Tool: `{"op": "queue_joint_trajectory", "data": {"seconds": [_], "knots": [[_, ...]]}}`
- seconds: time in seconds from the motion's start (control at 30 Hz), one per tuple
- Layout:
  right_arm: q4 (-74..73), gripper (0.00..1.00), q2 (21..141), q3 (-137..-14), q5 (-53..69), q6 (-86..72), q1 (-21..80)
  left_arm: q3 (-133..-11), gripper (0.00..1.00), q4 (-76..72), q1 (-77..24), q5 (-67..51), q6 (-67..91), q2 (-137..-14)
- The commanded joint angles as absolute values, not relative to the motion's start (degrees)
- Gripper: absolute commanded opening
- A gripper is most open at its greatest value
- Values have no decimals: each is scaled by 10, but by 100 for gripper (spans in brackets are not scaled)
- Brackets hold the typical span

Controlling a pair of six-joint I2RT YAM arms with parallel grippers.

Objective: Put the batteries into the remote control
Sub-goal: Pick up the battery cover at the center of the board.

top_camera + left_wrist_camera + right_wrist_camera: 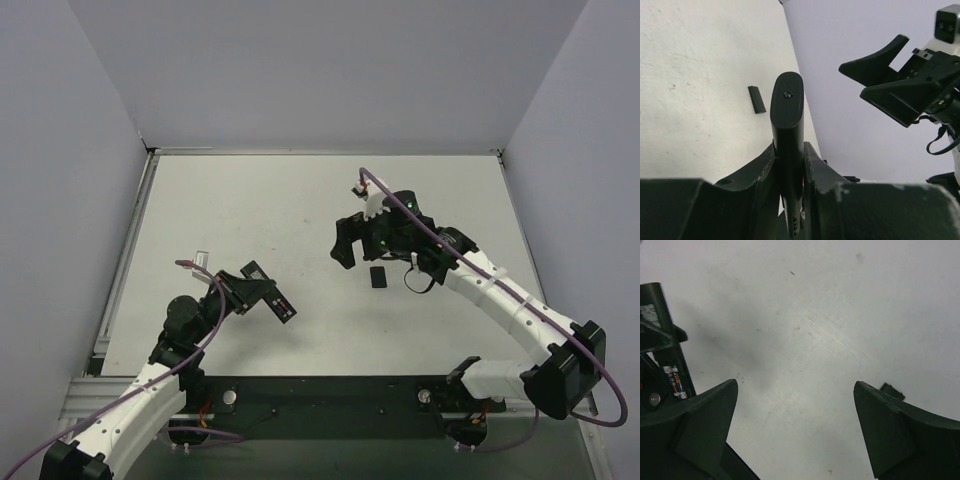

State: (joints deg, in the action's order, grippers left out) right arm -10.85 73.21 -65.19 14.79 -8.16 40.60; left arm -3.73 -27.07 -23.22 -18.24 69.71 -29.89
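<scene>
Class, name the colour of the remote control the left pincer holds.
Black; the remote control is clearest in left wrist view.

The remote control (283,309) is held by the left gripper (262,292); a cover piece (378,276) is seen on the table (250,200) beside the right gripper (358,250).

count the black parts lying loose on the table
1: the short black cover lies on the table near the right tool. The remote is clamped in the left tool. Others may be hidden.
</scene>
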Motion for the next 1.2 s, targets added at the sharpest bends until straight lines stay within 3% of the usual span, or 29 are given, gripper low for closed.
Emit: {"op": "queue_joint_trajectory", "data": {"seconds": [0.0,0.3,0.57,0.93,1.17], "knots": [[-176,95,712,-590,172,-163,342,-57,0,-265,-232,-148,635,-304],[-264,90,790,-560,22,-196,293,-62,0,-238,-231,-111,606,-337],[-265,82,926,-594,2,-216,291,-60,0,-201,-230,-101,621,-318],[-231,75,1000,-608,-37,-224,294,-45,0,-174,-229,-88,640,-284],[-218,61,1023,-603,-29,-225,298,-38,0,-189,-229,-84,651,-272]]}}
